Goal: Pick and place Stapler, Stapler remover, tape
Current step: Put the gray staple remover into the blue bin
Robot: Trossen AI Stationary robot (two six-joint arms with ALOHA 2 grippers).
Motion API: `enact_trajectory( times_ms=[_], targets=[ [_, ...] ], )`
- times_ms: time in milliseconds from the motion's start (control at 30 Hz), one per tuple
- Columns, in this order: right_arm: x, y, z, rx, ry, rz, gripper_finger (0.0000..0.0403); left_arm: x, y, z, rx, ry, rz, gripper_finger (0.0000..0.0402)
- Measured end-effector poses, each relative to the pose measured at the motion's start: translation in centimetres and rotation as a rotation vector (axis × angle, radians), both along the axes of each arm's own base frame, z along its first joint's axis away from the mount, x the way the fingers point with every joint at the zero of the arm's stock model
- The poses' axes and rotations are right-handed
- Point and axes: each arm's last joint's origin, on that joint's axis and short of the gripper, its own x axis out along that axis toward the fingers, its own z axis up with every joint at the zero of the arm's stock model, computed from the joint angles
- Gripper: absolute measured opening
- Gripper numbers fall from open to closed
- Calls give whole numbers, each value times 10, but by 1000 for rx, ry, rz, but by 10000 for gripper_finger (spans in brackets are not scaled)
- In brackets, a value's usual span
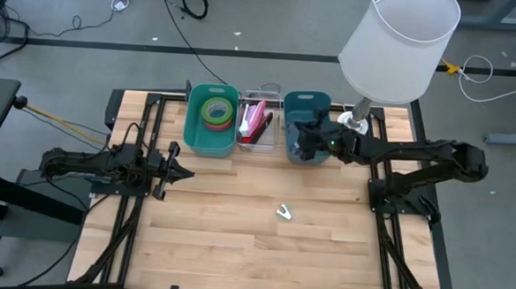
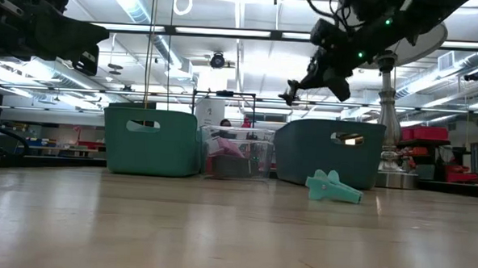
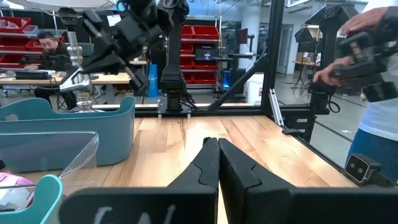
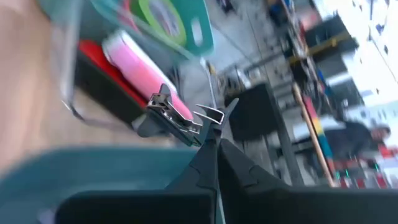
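My right gripper (image 1: pixel 299 140) is up in the air over the dark teal bin (image 1: pixel 310 103) and is shut on a small dark staple remover with silver claws (image 4: pixel 177 117). It also shows high above that bin in the low view (image 2: pixel 293 93). A mint staple remover (image 1: pixel 284 211) lies flat on the table's middle, also in the low view (image 2: pixel 334 188). Green tape rolls (image 1: pixel 215 112) lie in the green bin (image 1: pixel 194 132). A pink stapler (image 1: pixel 252 122) lies in the clear bin (image 1: pixel 267 143). My left gripper (image 1: pixel 182 170) is shut and empty at the left. My right gripper pinches the staple remover between its two fingertips (image 4: pixel 210 144). The silver claws (image 4: pixel 163 103) and dark body stick out to one side beyond the tips. Which part the fingers are on is hidden by the fingers. The remover is lifted clear, above the dark teal bin.
A lamp with a big white shade (image 1: pixel 403 39) stands at the table's far right, beside the right arm. The three bins stand in a row along the far edge. A person (image 3: pixel 379 81) stands beyond the table in the left wrist view. Bare wood lies around the mint remover.
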Motion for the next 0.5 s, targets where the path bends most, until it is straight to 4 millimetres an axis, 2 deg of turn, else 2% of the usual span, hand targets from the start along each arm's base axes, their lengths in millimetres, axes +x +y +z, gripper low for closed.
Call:
enact_trajectory(
  times_ms=[233,500],
  targets=[
    [-13,-26,-8,60,47,-156,2,0,0,0,0,0,0,3],
    [-20,-43,-12,108,59,-176,2,0,0,0,0,0,0,3]
  ],
)
